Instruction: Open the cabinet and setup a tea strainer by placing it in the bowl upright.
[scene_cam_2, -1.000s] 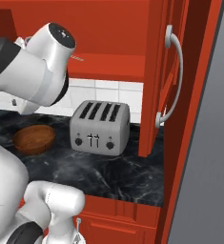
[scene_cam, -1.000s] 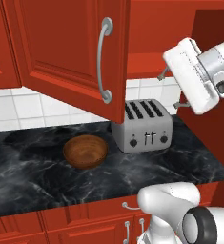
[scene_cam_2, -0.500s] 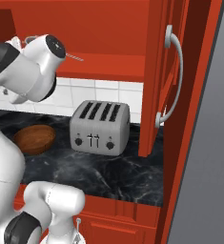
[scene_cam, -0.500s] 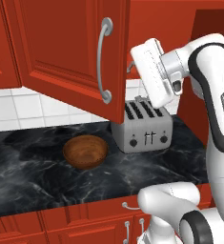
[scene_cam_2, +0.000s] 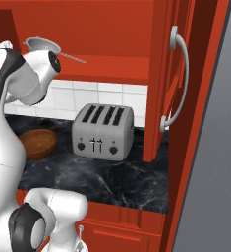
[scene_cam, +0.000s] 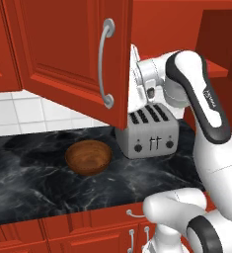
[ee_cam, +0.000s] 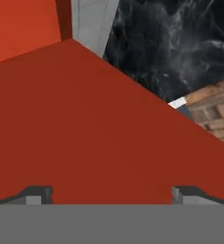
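Observation:
The cabinet (scene_cam: 68, 54) hangs above the counter with both doors swung open; its left door carries a curved silver handle (scene_cam: 105, 62) and its right door (scene_cam_2: 168, 83) stands edge-on. On the red shelf inside lies the tea strainer (scene_cam_2: 40, 44), its thin handle pointing right. The brown bowl (scene_cam: 89, 157) sits on the black counter left of the toaster. My arm reaches in behind the left door's edge, which hides the fingers. In the hand view my gripper (ee_cam: 111, 194) is open, its tips wide apart over a flat red cabinet surface, holding nothing.
A silver four-slot toaster (scene_cam: 149, 131) stands on the black marble counter (scene_cam: 28, 183) just under my forearm. White tiles back the counter. Low red cabinets (scene_cam: 88, 232) run below, and a grey wall (scene_cam_2: 210, 187) closes the right side.
The arm has swung left from beside the toaster's right to behind the open left door, toward the cabinet's inside. The jaws stayed open.

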Motion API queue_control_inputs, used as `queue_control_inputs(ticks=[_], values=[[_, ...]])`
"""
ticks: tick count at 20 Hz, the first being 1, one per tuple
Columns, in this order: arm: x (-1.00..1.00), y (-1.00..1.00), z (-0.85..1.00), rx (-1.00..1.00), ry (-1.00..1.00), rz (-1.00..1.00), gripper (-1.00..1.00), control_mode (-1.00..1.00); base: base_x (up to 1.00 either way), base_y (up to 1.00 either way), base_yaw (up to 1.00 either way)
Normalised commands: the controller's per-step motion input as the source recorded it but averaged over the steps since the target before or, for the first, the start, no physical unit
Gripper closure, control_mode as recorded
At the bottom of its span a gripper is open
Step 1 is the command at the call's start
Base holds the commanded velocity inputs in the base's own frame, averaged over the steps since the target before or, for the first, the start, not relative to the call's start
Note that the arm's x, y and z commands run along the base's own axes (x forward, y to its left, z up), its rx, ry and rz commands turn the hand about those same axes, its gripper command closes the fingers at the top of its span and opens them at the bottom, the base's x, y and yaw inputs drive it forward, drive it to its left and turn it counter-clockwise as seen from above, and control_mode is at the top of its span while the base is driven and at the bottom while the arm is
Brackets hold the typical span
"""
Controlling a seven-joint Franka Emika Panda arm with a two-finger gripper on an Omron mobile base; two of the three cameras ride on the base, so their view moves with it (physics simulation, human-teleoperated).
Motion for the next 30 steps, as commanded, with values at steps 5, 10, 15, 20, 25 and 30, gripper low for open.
queue_control_inputs(ticks=[5,10,15,20,25,30], values=[[0.01,0.87,0.00,0.19,-0.01,0.25,-1.00,-1.00,0.00,0.00,0.00],[0.00,1.00,0.00,0.10,-0.05,0.19,-1.00,-1.00,0.00,0.00,0.00],[0.00,1.00,-0.02,-0.04,-0.02,0.04,-1.00,-1.00,0.00,0.00,0.00],[0.00,0.98,0.00,-0.12,0.00,0.00,-1.00,-1.00,0.00,0.00,0.00],[0.00,0.61,0.00,-0.09,0.00,0.00,-1.00,-1.00,0.00,0.00,0.00],[-0.08,-0.03,0.00,-0.11,-0.03,-0.10,-1.00,-1.00,0.00,0.00,0.00]])
